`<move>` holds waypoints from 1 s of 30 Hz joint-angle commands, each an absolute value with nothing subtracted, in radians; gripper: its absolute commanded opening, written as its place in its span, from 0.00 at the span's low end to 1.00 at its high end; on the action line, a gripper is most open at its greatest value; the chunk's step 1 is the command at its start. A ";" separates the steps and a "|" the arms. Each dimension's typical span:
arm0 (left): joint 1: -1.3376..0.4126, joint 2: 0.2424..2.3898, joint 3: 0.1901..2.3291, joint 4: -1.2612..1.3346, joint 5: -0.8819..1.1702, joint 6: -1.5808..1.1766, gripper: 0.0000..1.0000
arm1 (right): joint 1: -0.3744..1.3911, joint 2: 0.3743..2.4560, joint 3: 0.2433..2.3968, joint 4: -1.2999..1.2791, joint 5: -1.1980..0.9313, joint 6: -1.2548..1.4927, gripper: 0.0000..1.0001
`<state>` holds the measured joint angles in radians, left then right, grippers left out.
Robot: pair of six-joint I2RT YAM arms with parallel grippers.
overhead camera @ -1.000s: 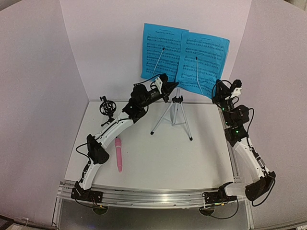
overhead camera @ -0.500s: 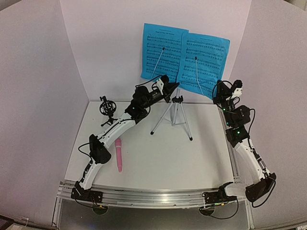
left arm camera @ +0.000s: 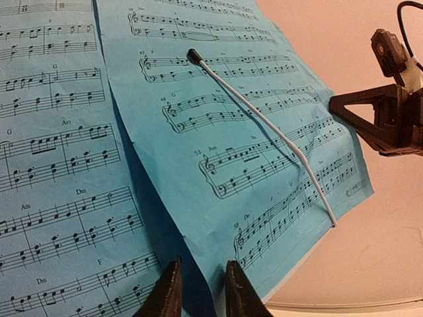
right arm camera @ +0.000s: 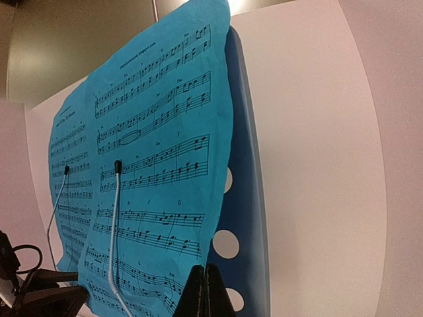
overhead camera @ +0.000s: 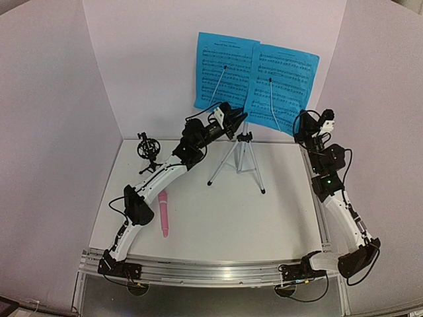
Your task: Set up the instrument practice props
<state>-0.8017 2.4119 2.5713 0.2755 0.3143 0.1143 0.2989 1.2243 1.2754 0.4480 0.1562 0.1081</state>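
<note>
Starting nearest, an aluminium rail [overhead camera: 211, 272] is seen in front of the music stand [overhead camera: 244, 140], with both arm bases bolted to it. Beyond the rail a white tabletop [overhead camera: 218, 224] is spread, matte and evenly lit. The pink microphone [overhead camera: 162, 212] is laid flat on it, well in front of the stand and to its left. The small black mic holder [overhead camera: 147, 148] is stood upright farther back, left of the stand and about level with its silver legs. The stand itself is planted at the rear middle of the tabletop. The left gripper [left arm camera: 201, 264] is held up at the stand's lower edge, its jaws parted a little where the two blue pages [left arm camera: 218, 132] overlap; whether paper is touched cannot be told. The right gripper [right arm camera: 203, 269] is held at the stand's lower right corner, its jaws pressed together. Each page is crossed by a thin white wire arm [left arm camera: 264, 122]. Behind the stand and to both sides, plain pale wall panels [overhead camera: 145, 66] are set around the table.
</note>
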 commanded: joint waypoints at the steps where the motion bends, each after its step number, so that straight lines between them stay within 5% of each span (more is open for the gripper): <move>1: -0.795 2.383 2.574 0.330 0.290 0.138 0.27 | 0.292 1.235 1.321 0.474 0.144 0.111 0.00; 19: -0.795 2.332 2.536 0.365 0.285 0.188 0.52 | 0.292 1.271 1.331 0.547 0.195 0.111 0.00; 30: -0.795 2.291 2.482 0.426 0.348 0.247 0.55 | 0.293 1.249 1.298 0.548 0.218 0.099 0.00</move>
<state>-0.7990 2.3891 2.5002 0.3624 0.3109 0.2119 0.2970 1.2716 1.2888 0.5087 0.1921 0.1054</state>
